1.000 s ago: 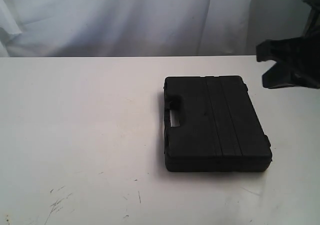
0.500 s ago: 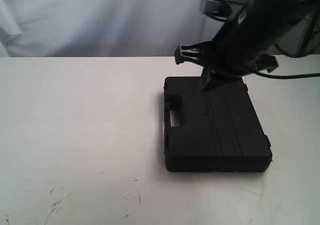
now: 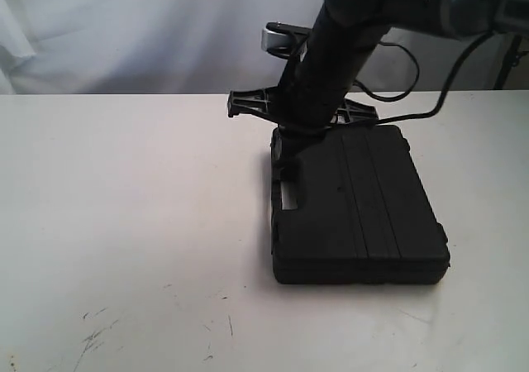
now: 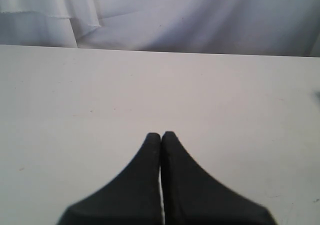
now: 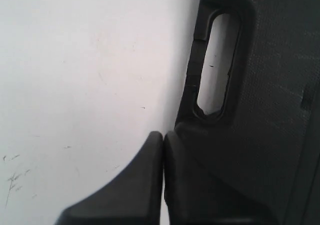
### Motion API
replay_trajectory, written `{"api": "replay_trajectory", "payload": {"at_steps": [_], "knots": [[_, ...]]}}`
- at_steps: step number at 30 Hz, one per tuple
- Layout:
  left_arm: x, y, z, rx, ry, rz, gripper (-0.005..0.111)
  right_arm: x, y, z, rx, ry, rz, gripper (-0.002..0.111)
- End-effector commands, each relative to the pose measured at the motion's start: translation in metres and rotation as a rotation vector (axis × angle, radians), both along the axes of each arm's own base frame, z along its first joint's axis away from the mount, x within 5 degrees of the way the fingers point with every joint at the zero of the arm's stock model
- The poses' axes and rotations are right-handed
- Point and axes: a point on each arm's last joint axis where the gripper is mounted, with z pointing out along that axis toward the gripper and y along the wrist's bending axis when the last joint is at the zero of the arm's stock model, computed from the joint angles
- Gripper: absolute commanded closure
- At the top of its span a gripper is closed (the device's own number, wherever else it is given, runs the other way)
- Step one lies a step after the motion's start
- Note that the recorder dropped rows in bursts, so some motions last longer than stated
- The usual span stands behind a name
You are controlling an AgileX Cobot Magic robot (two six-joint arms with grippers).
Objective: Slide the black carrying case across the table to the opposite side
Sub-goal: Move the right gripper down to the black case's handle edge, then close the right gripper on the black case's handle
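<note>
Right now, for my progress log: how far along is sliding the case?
Done: the shut right end effector is at the handle edge of the case. In hand: setting up the push. Left: the whole slide across the table.

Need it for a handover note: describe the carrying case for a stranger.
On the white table, look right of centre. The black carrying case lies flat by the right gripper; its ribbed lid and handle slot set it apart.

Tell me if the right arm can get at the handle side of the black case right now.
Probably yes. The right pincer, shut, sits at the handle-side edge of the black case, beside the handle slot, with nothing between them. Actual contact cannot be confirmed.
</note>
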Motion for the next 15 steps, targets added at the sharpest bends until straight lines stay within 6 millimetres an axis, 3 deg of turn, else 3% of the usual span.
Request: {"api": "replay_trajectory", "payload": {"at_steps": [1,15], "knots": [[0.0,0.0,0.0,0.002,-0.015,0.003,0.107,0.011,0.009,-0.015,-0.021,0.033,-0.019,0.108],[0.0,0.0,0.0,0.002,-0.015,0.003,0.107,0.044,0.03,-0.055,-0.09,0.092,-0.091,0.108]]}}
